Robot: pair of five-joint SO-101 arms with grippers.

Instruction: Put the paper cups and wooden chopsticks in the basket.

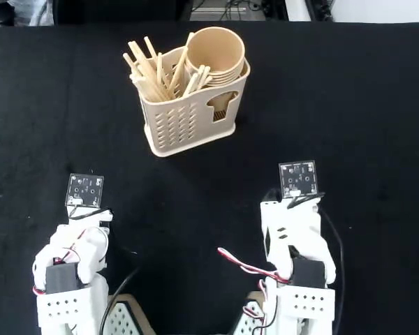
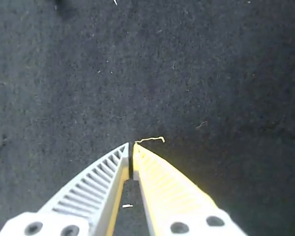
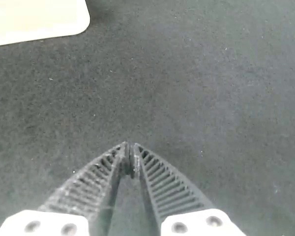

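Note:
A beige slotted basket [image 1: 188, 118] stands upright at the back middle of the black table. A stack of paper cups [image 1: 215, 50] sits in its right compartment, and several wooden chopsticks [image 1: 153, 70] lean in its left compartment. Both arms rest folded near the table's front edge, well apart from the basket. My left gripper [image 2: 132, 146] is shut with nothing in it, hovering over bare black cloth. My right gripper [image 3: 130, 146] is likewise shut and empty; a corner of the basket [image 3: 37, 19] shows beyond it.
The black cloth [image 1: 349, 112] covers the whole table. Each arm carries a small square camera board [image 1: 85, 190] [image 1: 297, 179] at its wrist. Loose cables [image 1: 241, 265] hang by the right arm's base.

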